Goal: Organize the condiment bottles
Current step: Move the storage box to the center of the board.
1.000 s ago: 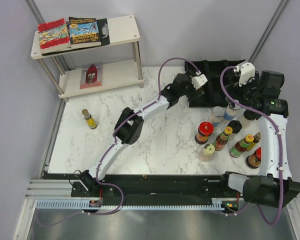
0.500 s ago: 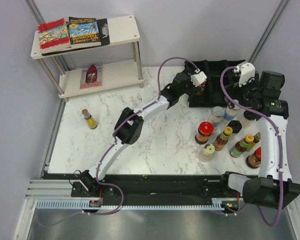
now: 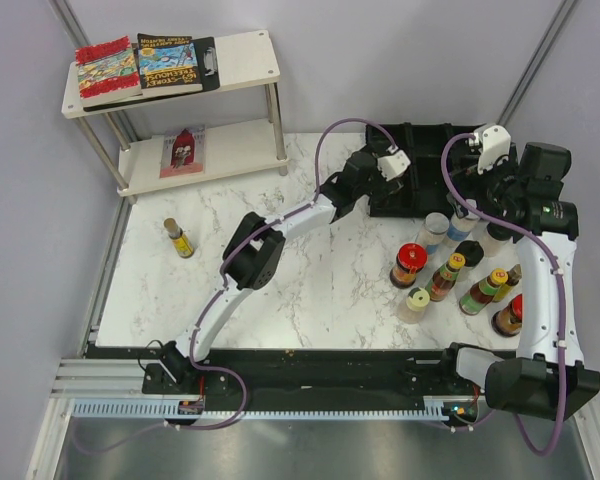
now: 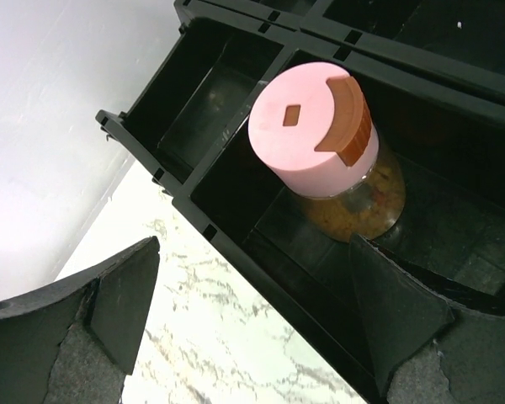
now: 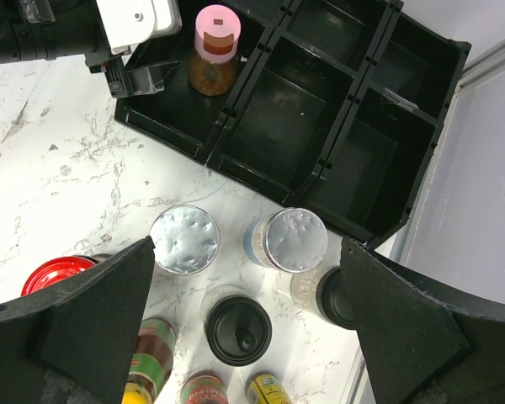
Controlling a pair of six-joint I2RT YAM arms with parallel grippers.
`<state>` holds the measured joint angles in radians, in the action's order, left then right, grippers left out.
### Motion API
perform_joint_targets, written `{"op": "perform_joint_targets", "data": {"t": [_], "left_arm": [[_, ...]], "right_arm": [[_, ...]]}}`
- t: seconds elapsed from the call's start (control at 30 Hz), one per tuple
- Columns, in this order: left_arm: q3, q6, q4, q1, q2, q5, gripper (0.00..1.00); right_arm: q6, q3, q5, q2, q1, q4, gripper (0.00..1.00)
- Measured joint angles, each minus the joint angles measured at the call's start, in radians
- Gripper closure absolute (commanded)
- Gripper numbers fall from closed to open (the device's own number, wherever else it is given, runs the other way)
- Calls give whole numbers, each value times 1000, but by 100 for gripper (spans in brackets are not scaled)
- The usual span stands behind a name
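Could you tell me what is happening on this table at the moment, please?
Condiment bottles are being sorted into a black tray. One pink-capped jar stands in a tray compartment, with the left gripper open just beside it, holding nothing. The right gripper hangs open above the other bottles, clustered on the table beside the tray.

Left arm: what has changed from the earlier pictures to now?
The left arm moved a little to the left along with the black tray, its left claw open and empty; nothing was taken or let go. The pink-capped jar stayed in the tray; the right claw and the bottles on the table stayed put.
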<state>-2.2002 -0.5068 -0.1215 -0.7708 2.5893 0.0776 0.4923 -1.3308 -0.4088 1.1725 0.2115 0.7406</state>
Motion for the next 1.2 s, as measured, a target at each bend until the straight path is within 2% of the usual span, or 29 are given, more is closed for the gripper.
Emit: {"op": "perform_joint_targets", "data": {"t": [0.8, 0.93, 1.2], "left_arm": [[387, 13, -3, 13, -205, 113, 1], [433, 18, 3, 21, -238, 125, 1], [463, 32, 20, 24, -263, 131, 1]], "right_arm": [[-32, 14, -18, 0, 0, -17, 2], [-82, -32, 26, 111, 1, -56, 2], [-206, -348, 101, 522, 4, -108, 3]]}}
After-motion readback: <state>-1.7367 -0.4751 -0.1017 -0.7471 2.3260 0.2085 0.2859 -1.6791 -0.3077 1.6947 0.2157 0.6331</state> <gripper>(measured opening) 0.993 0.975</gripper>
